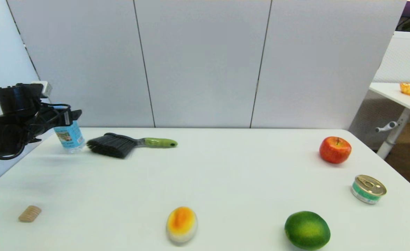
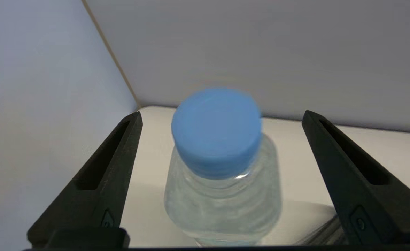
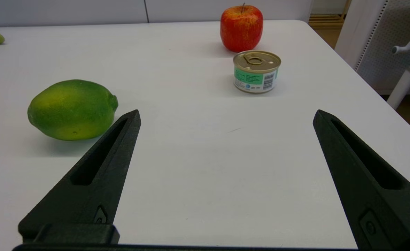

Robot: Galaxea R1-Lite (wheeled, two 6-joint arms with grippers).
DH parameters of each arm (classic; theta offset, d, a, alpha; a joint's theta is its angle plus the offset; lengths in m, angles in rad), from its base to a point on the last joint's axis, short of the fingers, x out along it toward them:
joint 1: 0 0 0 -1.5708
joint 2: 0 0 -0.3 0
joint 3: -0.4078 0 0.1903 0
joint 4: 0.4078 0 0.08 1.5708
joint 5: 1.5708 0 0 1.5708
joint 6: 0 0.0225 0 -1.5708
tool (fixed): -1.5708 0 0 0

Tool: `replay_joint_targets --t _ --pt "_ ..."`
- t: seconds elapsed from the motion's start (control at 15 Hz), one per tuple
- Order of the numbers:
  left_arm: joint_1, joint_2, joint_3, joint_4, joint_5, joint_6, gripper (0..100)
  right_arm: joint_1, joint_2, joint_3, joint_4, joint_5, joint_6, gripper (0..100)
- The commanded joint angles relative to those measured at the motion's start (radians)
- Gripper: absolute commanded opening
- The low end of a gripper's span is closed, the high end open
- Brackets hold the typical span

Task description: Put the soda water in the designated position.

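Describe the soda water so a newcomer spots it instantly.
Look to the white table's far left corner, beside the black brush. The soda water stands there between the open left gripper's fingers: the only clear bottle, light blue cap, blue label.

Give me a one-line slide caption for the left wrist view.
Open left gripper straddling the blue-capped soda water, fingers clear of it on both sides.

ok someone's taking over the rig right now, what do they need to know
Left gripper: open, fingers either side of the soda water, not touching it.
Right gripper: open, holding nothing, low over the table near the lime and tin can.
Soda water: upright at the table's far left corner, beside the brush.
Done: left gripper is at the bottle.
Left: close, lift, place it. The target spot is not marked.
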Motion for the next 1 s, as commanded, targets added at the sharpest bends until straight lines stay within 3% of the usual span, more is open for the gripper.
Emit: replay_joint_targets --t 0.07,0.4,0.8,1.0 --pt "0.001 -0.071 0.008 -0.038 -0.025 -0.005 100 0.0 0.0 0.0 0.0 0.0 0.0 100" --pt "0.001 -0.137 0.044 -0.118 -0.037 -0.012 100 0.0 0.0 0.0 0.0 0.0 0.0 100" --pt "-0.009 -0.354 0.231 -0.054 -0.04 -0.01 100 0.0 0.0 0.0 0.0 0.0 0.0 100" --pt "-0.085 -0.514 0.349 -0.014 -0.039 -0.015 100 0.0 0.0 0.0 0.0 0.0 0.0 100"
